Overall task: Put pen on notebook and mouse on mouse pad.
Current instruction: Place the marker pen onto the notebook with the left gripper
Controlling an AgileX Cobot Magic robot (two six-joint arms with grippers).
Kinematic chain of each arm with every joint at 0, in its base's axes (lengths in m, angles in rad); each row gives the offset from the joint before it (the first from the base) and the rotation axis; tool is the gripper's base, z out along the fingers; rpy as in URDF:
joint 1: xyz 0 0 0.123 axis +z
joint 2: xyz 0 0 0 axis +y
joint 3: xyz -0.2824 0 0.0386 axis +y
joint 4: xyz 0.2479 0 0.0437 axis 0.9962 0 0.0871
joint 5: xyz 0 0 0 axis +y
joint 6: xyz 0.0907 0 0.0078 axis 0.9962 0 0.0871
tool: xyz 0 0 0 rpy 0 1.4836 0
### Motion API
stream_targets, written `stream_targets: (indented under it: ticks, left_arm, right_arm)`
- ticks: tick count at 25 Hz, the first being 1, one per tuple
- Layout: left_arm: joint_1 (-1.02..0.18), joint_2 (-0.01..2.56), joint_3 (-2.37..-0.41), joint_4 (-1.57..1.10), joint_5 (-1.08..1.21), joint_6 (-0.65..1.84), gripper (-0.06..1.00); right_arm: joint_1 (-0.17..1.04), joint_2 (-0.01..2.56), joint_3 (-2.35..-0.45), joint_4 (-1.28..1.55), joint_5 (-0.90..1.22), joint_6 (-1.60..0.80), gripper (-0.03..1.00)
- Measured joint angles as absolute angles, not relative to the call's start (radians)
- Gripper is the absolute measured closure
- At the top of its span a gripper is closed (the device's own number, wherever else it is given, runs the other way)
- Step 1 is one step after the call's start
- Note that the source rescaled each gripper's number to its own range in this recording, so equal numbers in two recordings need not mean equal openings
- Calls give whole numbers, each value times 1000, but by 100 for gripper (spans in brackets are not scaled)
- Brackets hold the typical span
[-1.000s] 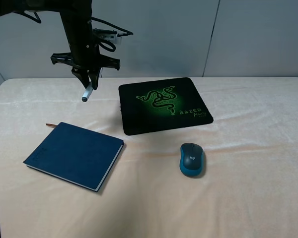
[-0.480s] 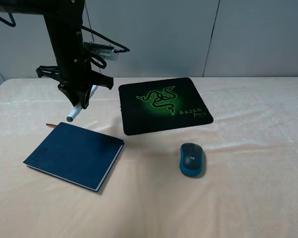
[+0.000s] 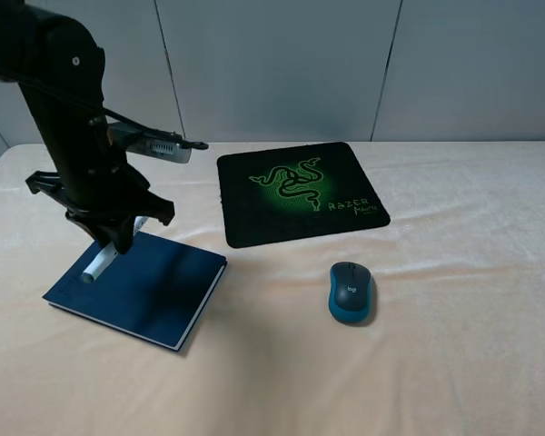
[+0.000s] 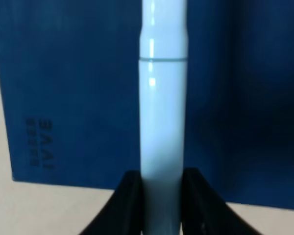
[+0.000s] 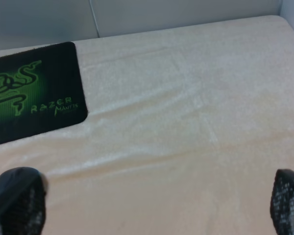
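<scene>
**A:** Wide shot first: cream-covered table (image 3: 454,363), and the left arm (image 3: 68,118) is leaning in low over the near-left corner. What's under it?

**B:** The notebook (image 3: 163,291), navy cover up, lying flat and askew. Behind it to the right is the mouse pad (image 3: 300,191), bare, green logo showing. The mouse (image 3: 351,292) sits on the cloth just in front of the pad, close but not on it.

**A:** And the pen (image 3: 102,262)?

**B:** Clamped in the left gripper (image 3: 118,241), jaws shut tight partway along its barrel. The wrist view shows the white barrel running straight out from the jaws over the blue cover, roughly along the notebook's side edge. From above it slopes down, tip towards the notebook's left corner. I can't tell if the tip touches.

**A:** So a release drops it onto the cover?

**B:** That's my read; most of the barrel is over navy.

**A:** Right side?

**B:** The right gripper (image 5: 152,200) gapes fully open, holding nothing, and it's the nearer arm for the mouse.

**A:** Count?

**B:** One pad, one notebook, one mouse, one pen.
</scene>
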State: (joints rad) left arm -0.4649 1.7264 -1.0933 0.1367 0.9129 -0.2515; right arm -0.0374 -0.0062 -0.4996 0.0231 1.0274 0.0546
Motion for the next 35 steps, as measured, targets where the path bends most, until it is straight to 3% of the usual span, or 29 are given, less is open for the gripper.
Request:
stream_targets:
  ticks: [22, 35]
  left_arm:
    - [-465, 1721, -826, 129, 560, -257, 94]
    - [-465, 1806, -826, 118, 512, -293, 94]
  right_arm:
    - [-37, -6, -500, 23, 1027, 55, -3]
    - [-37, -6, -500, 23, 1027, 55, -3]
